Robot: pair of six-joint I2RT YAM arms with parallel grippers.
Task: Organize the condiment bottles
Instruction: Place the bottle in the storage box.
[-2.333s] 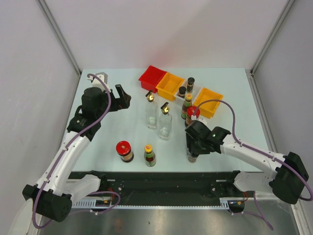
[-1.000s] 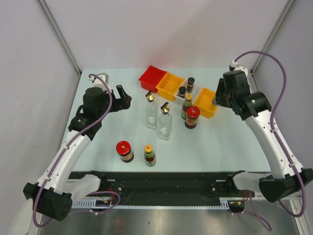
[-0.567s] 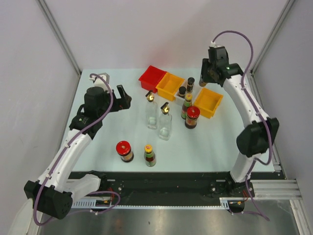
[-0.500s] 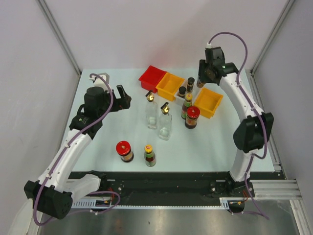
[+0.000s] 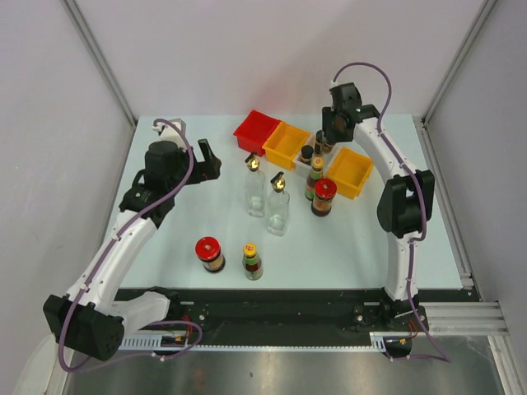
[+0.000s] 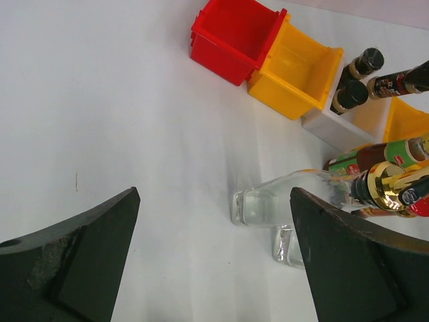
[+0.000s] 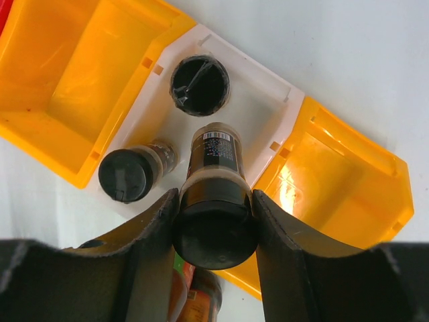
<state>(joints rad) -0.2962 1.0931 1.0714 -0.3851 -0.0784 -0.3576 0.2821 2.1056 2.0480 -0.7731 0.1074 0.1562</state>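
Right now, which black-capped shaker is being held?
The shaker clamped in the right gripper, above the white bin; the other two stand free below it.

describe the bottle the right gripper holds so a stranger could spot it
At the table's far side sits a row of red, orange and white bins. Over the white bin, the right gripper holds a black-capped shaker, the only black-capped one clamped between fingers.

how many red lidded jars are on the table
2. One red-lidded jar stands near the front edge, left of a small sauce bottle; the second red-lidded jar stands beside the right orange bin. None appears hidden.
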